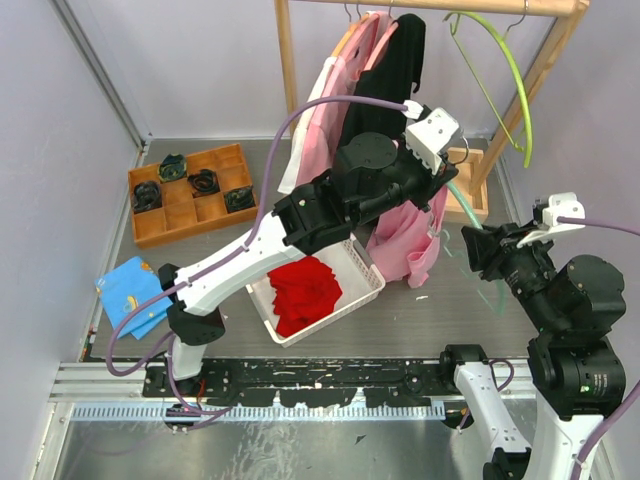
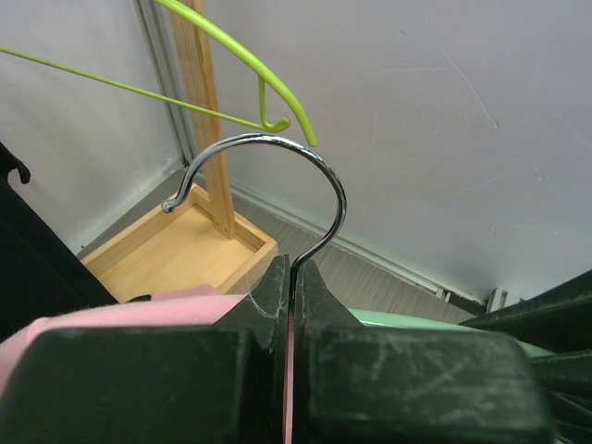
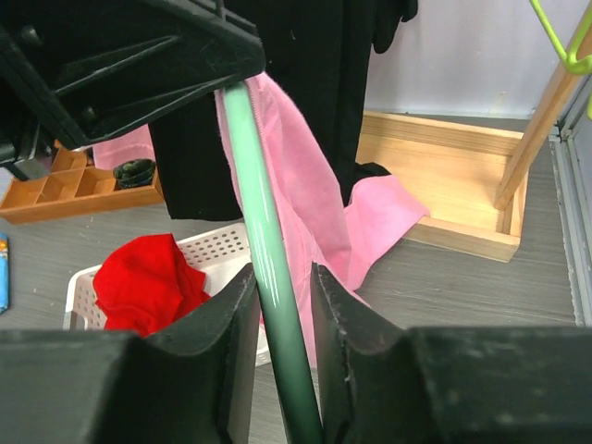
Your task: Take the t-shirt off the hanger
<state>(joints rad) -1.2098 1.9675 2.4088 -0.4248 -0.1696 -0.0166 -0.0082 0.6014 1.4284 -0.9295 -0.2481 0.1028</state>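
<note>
Left wrist view: left gripper (image 2: 291,282) is clamped tight on the shank of the chrome wire hook (image 2: 319,171), which is smooth and round-bent. Right gripper (image 3: 280,282) stands partly closed about the arm of the glossy mint-green hanger (image 3: 262,231); firm contact cannot be confirmed. Pink t-shirt (image 3: 310,185), of soft matte fabric, drapes from that hanger beside a black garment (image 3: 314,74), near a perforated white plastic basket (image 3: 217,242).

Your left arm (image 1: 300,215) reaches forward and up across the middle. Left hand (image 2: 292,277): clamped tight on the hanger hook (image 2: 314,166). Your right arm (image 1: 570,300) stands folded at the right. Right hand (image 3: 282,287): fingers (image 3: 222,314) flank the green hanger bar (image 3: 268,268), contact unclear.
</note>
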